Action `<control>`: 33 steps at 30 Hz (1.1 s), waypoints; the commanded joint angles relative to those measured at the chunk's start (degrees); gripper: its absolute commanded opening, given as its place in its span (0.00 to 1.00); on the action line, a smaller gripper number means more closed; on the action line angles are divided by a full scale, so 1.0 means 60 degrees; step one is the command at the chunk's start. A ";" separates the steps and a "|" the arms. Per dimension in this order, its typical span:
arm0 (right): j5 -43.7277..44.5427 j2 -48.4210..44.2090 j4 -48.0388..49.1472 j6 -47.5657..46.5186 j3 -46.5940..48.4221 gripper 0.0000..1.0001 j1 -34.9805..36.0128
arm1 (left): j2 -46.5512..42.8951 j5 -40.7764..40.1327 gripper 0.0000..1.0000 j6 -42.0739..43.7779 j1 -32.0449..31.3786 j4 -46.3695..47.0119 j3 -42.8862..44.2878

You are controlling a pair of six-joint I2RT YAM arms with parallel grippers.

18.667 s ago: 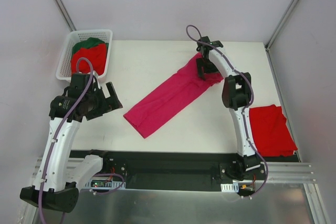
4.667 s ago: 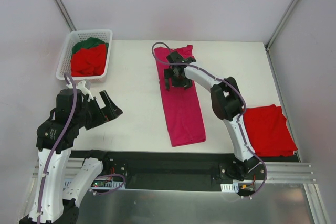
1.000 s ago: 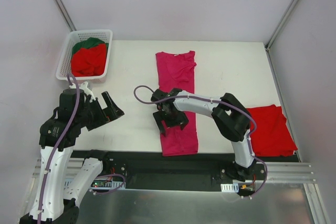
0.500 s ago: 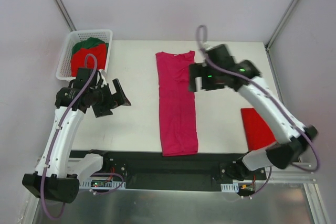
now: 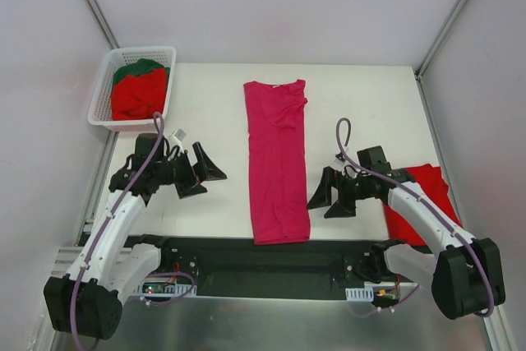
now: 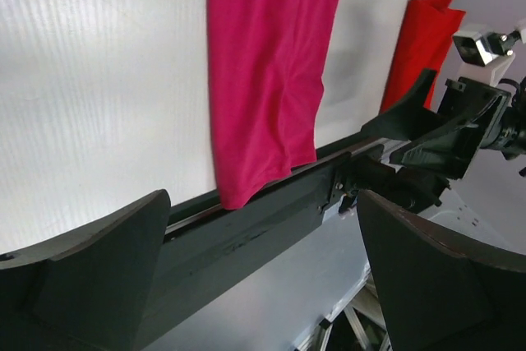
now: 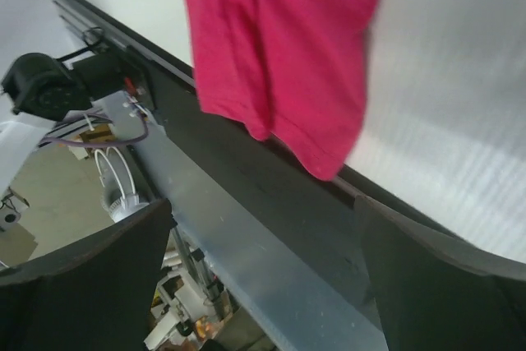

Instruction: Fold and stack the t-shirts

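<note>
One magenta t-shirt (image 5: 277,162) spans the bench (image 5: 214,113) middle, far to near edge. One red t-shirt (image 5: 434,189) lies at the near-right corner. One red shirt (image 5: 136,98) and one green shirt (image 5: 141,66) sit in the far-left basket (image 5: 100,92). The left gripper (image 5: 205,177) and right gripper (image 5: 321,206) are spread, empty.

You have a white lattice basket (image 5: 98,104) at the far left corner of the white counter (image 5: 370,104). A black rail (image 5: 246,252) runs along the counter's near edge, with a sheet of bare metal (image 5: 271,322) in front of it. Pale walls (image 5: 271,6) stand around the counter.

Robotics lab cell: white table (image 5: 362,104), plain walls (image 5: 246,6), metal frame posts (image 5: 89,2), bolted arms (image 5: 107,228).
</note>
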 commanded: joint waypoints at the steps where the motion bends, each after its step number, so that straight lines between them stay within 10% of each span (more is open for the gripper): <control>1: -0.1172 -0.0583 0.1218 -0.0443 0.0139 0.96 -0.0005 | -0.1263 0.1194 0.93 -0.1030 -0.0115 0.1703 -0.1035; 17: -0.1258 -0.1303 0.3543 0.0783 -0.3331 1.00 0.0024 | -0.2703 0.0155 0.89 -0.2891 -0.2633 0.1763 -0.3952; 33: -0.1200 0.1055 0.6752 0.1487 -0.3582 0.97 0.0698 | -0.0845 0.0315 0.93 -0.4137 -0.4025 0.6669 -0.5827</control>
